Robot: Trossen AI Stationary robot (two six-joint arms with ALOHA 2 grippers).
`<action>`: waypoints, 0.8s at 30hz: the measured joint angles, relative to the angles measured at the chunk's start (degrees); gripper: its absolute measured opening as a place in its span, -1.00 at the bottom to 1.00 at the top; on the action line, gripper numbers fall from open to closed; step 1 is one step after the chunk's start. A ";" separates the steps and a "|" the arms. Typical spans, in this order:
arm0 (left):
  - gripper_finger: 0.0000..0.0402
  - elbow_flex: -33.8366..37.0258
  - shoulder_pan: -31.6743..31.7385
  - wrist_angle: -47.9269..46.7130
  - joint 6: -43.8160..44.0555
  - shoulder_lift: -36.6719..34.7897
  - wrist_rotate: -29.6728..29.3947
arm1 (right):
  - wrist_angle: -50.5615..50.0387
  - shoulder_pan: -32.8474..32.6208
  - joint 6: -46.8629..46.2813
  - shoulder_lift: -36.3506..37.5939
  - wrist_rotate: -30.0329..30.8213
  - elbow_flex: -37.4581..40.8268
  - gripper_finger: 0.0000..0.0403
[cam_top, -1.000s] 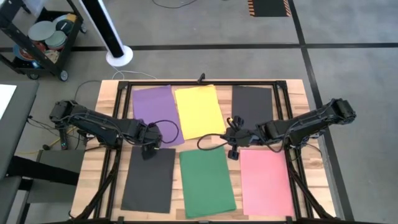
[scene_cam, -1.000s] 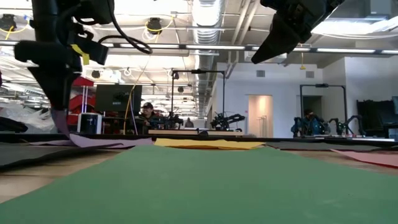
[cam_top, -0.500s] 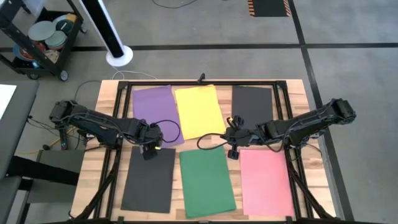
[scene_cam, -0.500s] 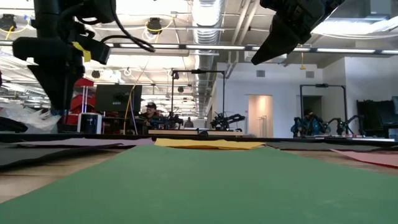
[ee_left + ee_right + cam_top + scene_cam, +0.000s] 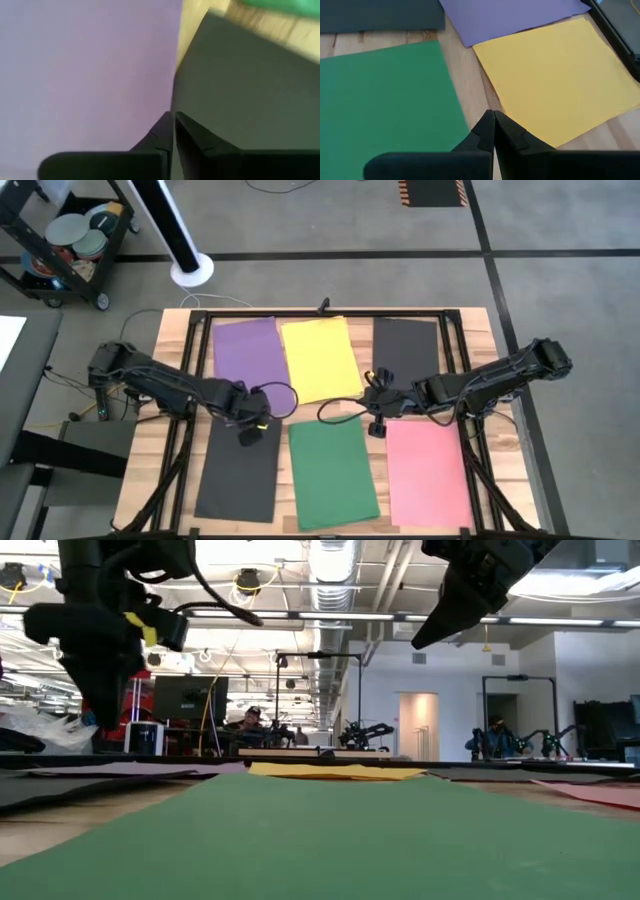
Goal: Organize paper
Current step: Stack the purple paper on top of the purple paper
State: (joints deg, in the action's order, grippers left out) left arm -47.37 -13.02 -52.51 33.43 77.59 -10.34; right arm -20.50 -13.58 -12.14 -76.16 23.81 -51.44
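Six sheets of paper lie flat on the wooden table: purple (image 5: 248, 352), yellow (image 5: 320, 358) and black (image 5: 405, 345) in the far row, black (image 5: 240, 470), green (image 5: 333, 472) and pink (image 5: 427, 470) in the near row. My left gripper (image 5: 250, 435) is shut and points down, hovering over the middle of the near black sheet's far edge, next to the purple sheet's near edge (image 5: 100, 70). My right gripper (image 5: 374, 425) is shut and hangs above the gap between the green sheet (image 5: 385, 100) and the yellow sheet (image 5: 555, 80).
A black metal frame (image 5: 330, 313) runs around the table top, with rails down both sides. Cables loop near both grippers. Off the table's far left corner stand a cart with plates (image 5: 70, 240) and a white post base (image 5: 190, 272).
The purple sheet's near corner, raised at my left gripper a second ago, has dropped flat onto the table. My left gripper has then moved toward the table's near edge and a little right and down, from the purple sheet to the near black sheet's far edge.
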 joint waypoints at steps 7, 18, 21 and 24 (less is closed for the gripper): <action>-1.00 -0.85 0.50 8.48 -4.39 2.03 -1.51 | -0.06 -0.27 -0.46 0.00 0.00 0.00 -1.00; -1.00 0.61 3.23 5.24 -8.16 10.13 -2.16 | -0.45 -0.27 -0.44 -0.02 0.00 0.00 -1.00; -1.00 0.62 3.70 1.88 -8.79 11.55 -4.76 | -0.51 -0.27 -0.44 0.00 0.02 0.00 -1.00; -1.00 0.84 4.34 0.08 -8.77 11.67 -6.21 | -0.56 -0.27 -0.44 -0.02 0.01 0.00 -1.00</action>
State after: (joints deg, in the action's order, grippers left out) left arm -46.54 -8.67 -52.44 24.67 89.26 -16.55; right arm -21.06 -13.85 -12.58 -76.18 23.83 -51.44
